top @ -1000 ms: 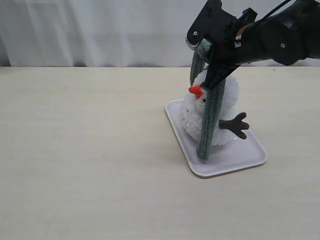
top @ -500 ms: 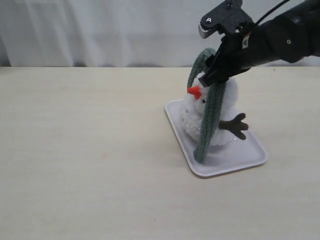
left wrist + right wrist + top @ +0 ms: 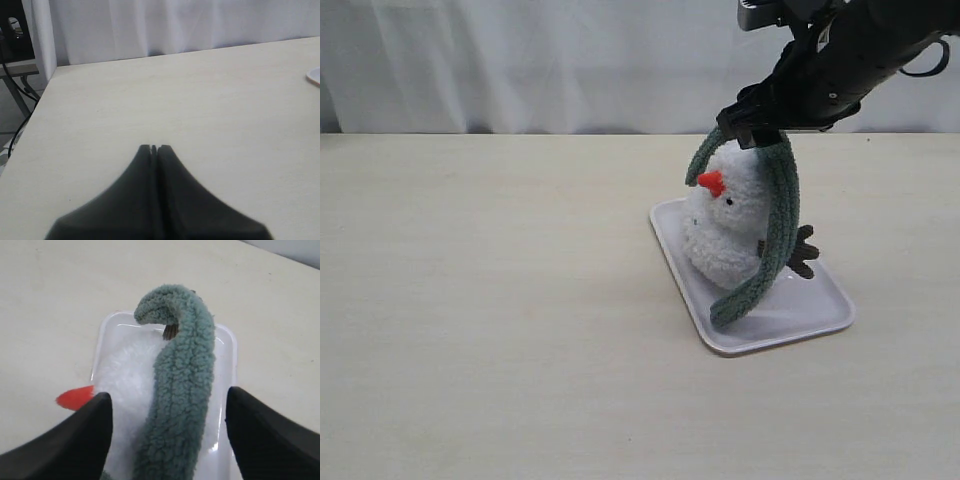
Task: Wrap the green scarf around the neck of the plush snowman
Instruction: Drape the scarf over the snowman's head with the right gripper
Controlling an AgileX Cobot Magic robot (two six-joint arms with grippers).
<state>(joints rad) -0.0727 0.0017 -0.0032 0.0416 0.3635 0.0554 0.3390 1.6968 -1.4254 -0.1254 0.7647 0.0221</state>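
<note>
The plush snowman [image 3: 725,235] stands on a white tray [image 3: 800,320], its orange-red nose [image 3: 711,182] pointing left. The green scarf [image 3: 782,215] arches over the top of its head. One short end hangs by the nose; the long end falls down the right side and curls onto the tray. My right gripper [image 3: 752,130] hovers just above the head. In the right wrist view its jaws [image 3: 169,394] stand wide apart, and the scarf [image 3: 182,390] runs between them without touching either finger. The neck is hidden by fluff and scarf. My left gripper [image 3: 154,147] is shut on nothing.
The tray [image 3: 225,340] sits on a pale wooden table [image 3: 500,300] before a white curtain [image 3: 520,60]. A brown twig arm [image 3: 805,250] sticks out behind the scarf. The left gripper hovers over bare tabletop [image 3: 200,100], with the tray's corner [image 3: 314,76] at that frame's edge.
The right gripper has moved slightly to the right and opened. The scarf's long end has swung from the snowman's front to its right side, so the strip now arches over the head.
</note>
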